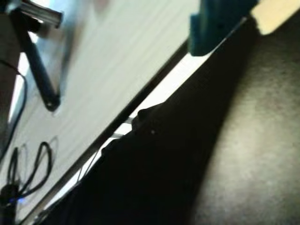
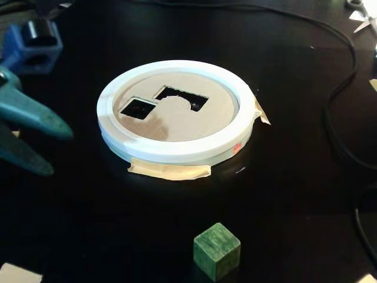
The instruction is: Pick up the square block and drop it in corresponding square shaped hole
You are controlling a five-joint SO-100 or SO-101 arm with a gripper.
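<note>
A green square block (image 2: 217,250) sits on the black table near the front edge in the fixed view. A white round ring (image 2: 171,150) holds a cardboard lid with a small square hole (image 2: 139,108) and a larger irregular cut-out (image 2: 181,98). My teal gripper (image 2: 60,151) enters from the left edge, open and empty, left of the ring and well away from the block. The wrist view is blurred and shows a teal gripper part (image 1: 215,26) at the top right. The block and the ring do not show there.
Tan tape (image 2: 171,171) fixes the ring to the table. A blue arm part (image 2: 32,44) sits at the back left. A black cable (image 2: 341,106) runs along the right side. Black cables (image 1: 33,168) and a dark rod (image 1: 40,75) show in the wrist view.
</note>
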